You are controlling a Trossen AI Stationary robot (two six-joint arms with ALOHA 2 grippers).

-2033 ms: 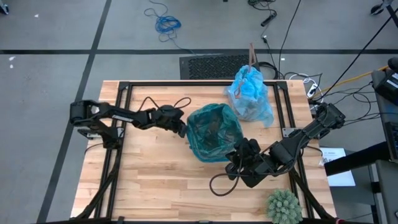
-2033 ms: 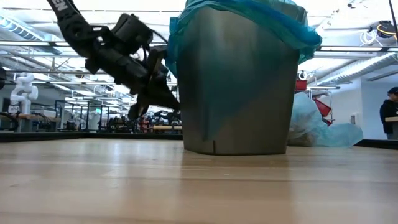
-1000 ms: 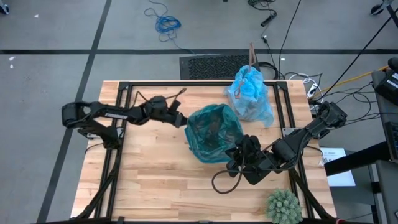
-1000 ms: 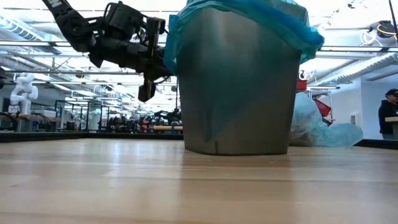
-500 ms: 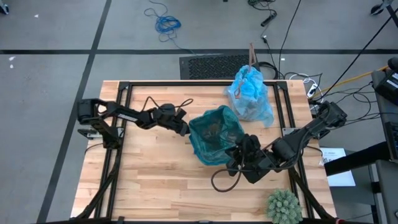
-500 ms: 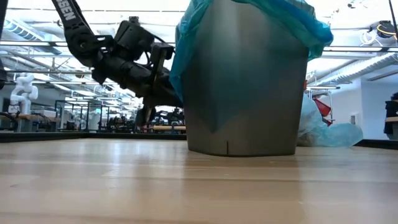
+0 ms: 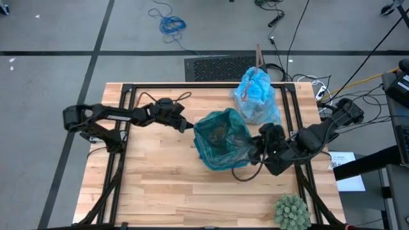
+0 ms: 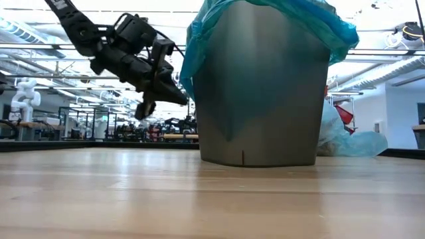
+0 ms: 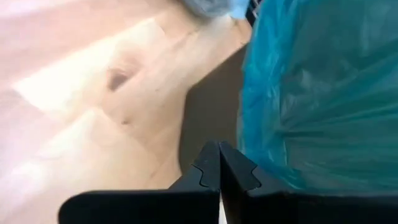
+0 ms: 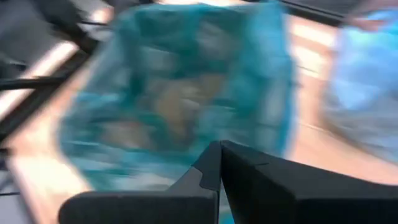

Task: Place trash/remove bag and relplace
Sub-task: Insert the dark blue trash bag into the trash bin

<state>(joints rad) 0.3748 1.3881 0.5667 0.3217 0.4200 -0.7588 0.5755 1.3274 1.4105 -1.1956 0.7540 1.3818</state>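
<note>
A dark bin (image 8: 262, 99) stands mid-table, lined with a teal-green plastic bag (image 7: 220, 137) whose edge is folded over the rim. Brown crumpled trash scraps (image 10: 180, 106) lie inside it. The pale sky-blue bag (image 7: 257, 96), knotted at its top, rests on the table beyond the bin, toward the far right. My left gripper (image 7: 189, 126) is shut, above the table at the bin's left side, tips close to the teal plastic (image 9: 292, 112). My right gripper (image 7: 254, 144) is shut, raised beside the bin's right rim, pointing slantwise down over the opening. My left gripper's shut fingertips (image 9: 219, 152) stand right beside the teal liner on the bin's left wall; I cannot tell whether they touch it. My right gripper hangs by the bin's right rim (image 7: 248, 142); I cannot tell whether it touches the liner.
A spiky green ball (image 7: 291, 211) sits at the table's near right corner. A black frame (image 7: 128, 96) runs round the tabletop. Bare wood (image 7: 160, 179) lies to the near left of the bin. Cables trail from both arms.
My left gripper went in against the bin's left side, dipping, then drew back and rose again. The bin slid a little toward the table's right. My right gripper, still shut, has risen and gone toward the right and far edges, along the bin's right rim.
</note>
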